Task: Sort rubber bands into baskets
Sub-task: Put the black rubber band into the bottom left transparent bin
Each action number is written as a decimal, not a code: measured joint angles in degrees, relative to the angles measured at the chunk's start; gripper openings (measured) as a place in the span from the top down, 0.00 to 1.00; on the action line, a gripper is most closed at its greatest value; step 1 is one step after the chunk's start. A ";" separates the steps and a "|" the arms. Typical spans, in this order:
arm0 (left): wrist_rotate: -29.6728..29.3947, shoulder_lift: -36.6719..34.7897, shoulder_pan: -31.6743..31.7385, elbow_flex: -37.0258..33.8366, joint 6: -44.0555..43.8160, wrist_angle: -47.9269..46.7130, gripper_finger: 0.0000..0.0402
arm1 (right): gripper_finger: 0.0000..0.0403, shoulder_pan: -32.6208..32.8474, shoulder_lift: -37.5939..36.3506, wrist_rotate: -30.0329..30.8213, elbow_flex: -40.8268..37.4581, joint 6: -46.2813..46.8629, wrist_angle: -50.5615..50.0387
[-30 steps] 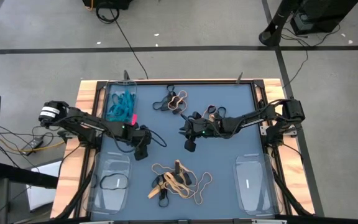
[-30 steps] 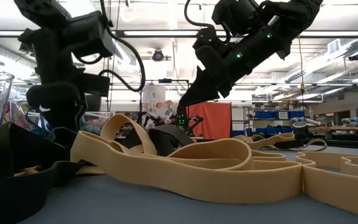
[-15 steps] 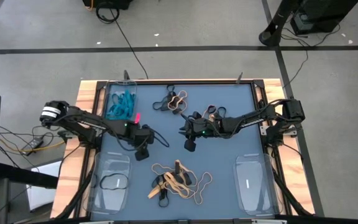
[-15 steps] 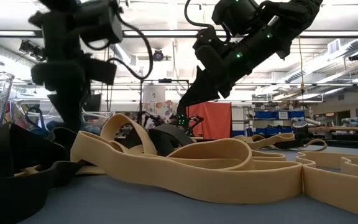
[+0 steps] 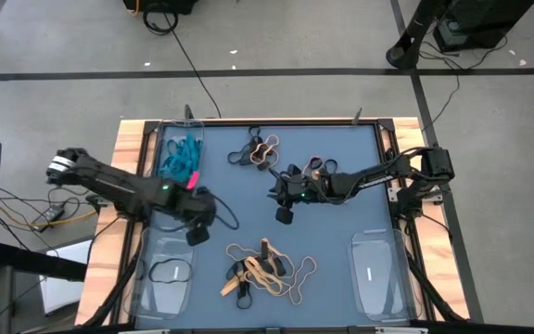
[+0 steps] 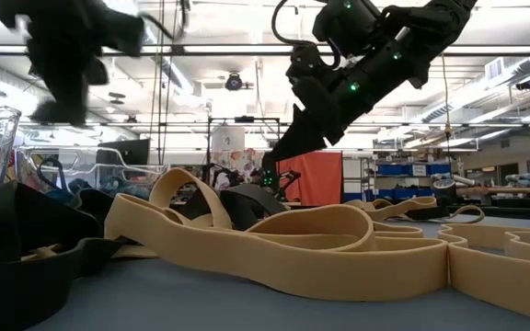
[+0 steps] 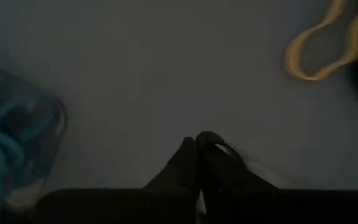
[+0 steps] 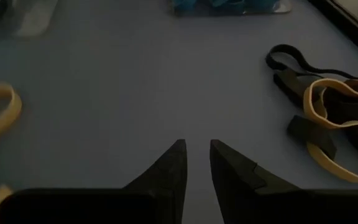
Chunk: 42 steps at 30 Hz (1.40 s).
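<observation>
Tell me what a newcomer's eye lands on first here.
The tangle of tan and black rubber bands near the table's front edge stands out first. Next, the back-left tray heaped with blue bands. The left claw, shut on a black band, hangs just behind the front-left tray; the right claw waits mid-table.

Robotics lab or workshop: ceiling strip lights running overhead, blue storage bins sitting on shelves at right, cables trailing across concrete floor.

No readable text, label, brand or number shows in any view
</observation>
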 joint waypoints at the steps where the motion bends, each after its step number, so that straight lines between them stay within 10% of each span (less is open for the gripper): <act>1: -0.30 -1.37 -1.43 0.00 -2.30 -1.24 0.97 | 0.79 0.00 0.00 -0.04 0.00 -1.18 -0.80; 10: 0.58 -8.45 -16.71 0.02 -25.57 -12.41 0.97 | 0.79 -0.76 0.00 0.70 0.00 1.65 -1.55; 25: 3.55 -2.11 -29.82 -4.16 -34.39 -6.67 0.95 | 0.75 2.10 0.00 -10.55 0.00 -6.01 -0.05; 42: 4.93 -0.23 -26.74 -6.17 -30.31 -8.60 0.52 | 0.54 2.77 0.00 1.87 0.00 -4.61 0.21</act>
